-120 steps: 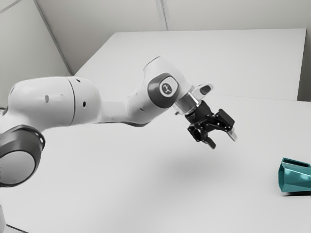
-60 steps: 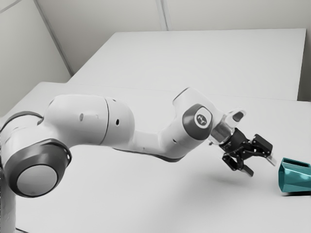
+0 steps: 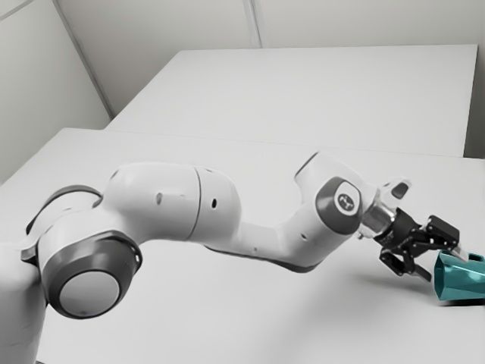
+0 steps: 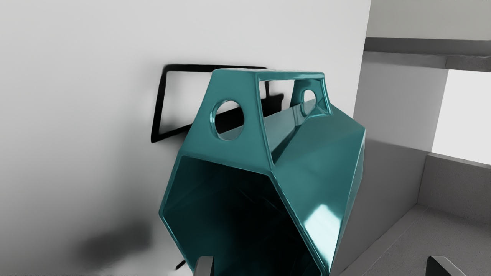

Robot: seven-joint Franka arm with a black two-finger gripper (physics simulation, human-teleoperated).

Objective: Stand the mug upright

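Spread wide, the black two-finger metal claw (image 3: 445, 265) hovers at the mouth of a glossy teal six-sided mug (image 3: 462, 280) lying on its side, probably rigid and slick, best pinched by its rim wall.

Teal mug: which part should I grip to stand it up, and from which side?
I'd pinch the rim wall, coming in from the mouth, one jaw inside, one outside. The mug lies on its side, its open mouth facing the gripper, and its flat wall panels should suit a pinch. The handle looks more awkward, with its cut-outs.
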